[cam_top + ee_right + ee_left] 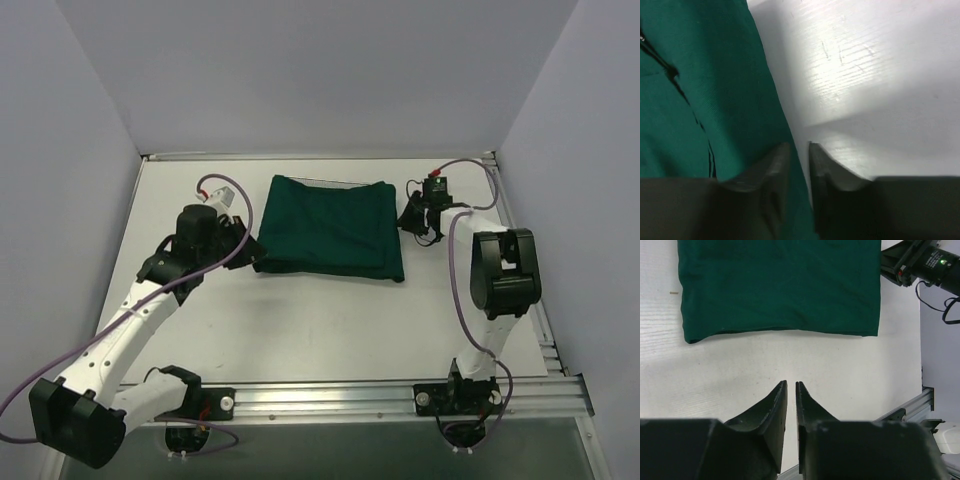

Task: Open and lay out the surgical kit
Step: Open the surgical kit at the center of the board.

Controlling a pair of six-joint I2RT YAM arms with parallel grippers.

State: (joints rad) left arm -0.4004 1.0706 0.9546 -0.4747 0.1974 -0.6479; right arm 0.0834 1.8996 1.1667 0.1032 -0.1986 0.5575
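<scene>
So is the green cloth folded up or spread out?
Folded up. The green cloth lies as a closed rectangle, layered edges showing, nothing inside visible.

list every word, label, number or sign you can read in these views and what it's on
No text can be read in any view.
dark green cloth wrap: plain, no tag or print showing.
table: white surface, no lettering.
camera unit on the right wrist: a green light and a pale patch, too small to read as text.
</scene>
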